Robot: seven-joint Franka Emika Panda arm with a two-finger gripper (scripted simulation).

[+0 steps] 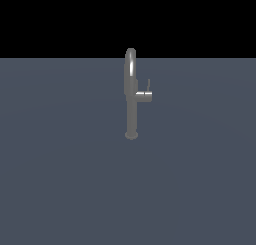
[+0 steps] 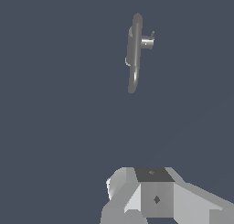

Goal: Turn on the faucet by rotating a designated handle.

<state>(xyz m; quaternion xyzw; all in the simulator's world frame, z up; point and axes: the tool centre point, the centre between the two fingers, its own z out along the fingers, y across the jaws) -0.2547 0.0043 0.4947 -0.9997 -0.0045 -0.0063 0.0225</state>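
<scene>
The faucet [image 1: 131,111] is a tall slim grey column on a round base, with an arched spout on top. It stands at the middle of the exterior view. The handle [image 1: 144,95] is a short stub jutting toward the exterior view's right, with a thin lever rod pointing up. The arm does not show in that view. In the wrist view the faucet [image 2: 134,54] is seen from above and far off, with its handle [image 2: 147,41] on its side. Only a pale blocky part of my gripper [image 2: 153,173] shows. It is well apart from the faucet, holds nothing, and its jaws are not clear.
The faucet stands on a flat blue-grey floor [image 1: 60,179] that fills both views. A black background lies beyond the floor's far edge in the exterior view. No other objects show.
</scene>
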